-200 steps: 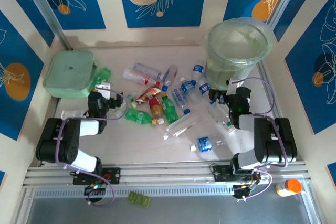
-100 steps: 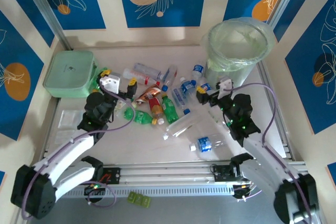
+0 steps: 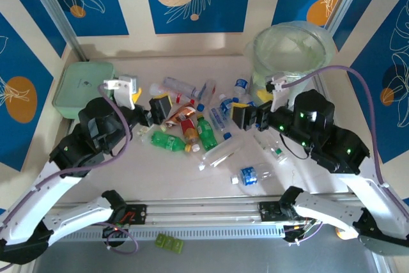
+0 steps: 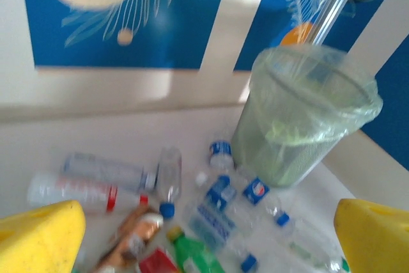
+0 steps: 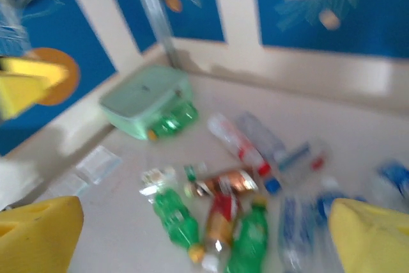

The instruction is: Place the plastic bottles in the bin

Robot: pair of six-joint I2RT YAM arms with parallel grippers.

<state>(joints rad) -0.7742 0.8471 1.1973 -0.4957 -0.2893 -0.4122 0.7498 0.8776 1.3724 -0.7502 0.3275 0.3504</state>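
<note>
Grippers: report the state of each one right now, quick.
Left gripper: open, yellow fingers spread wide, holding nothing.
Right gripper: open, yellow fingers spread wide, holding nothing.

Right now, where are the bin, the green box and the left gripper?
bin (image 4: pixel 287 148): left wrist view, on its bag-lined side wall.
green box (image 3: pixel 77 84): top view, on its lid.
left gripper (image 4: pixel 206 238): left wrist view, midway between its yellow fingertips.
</note>
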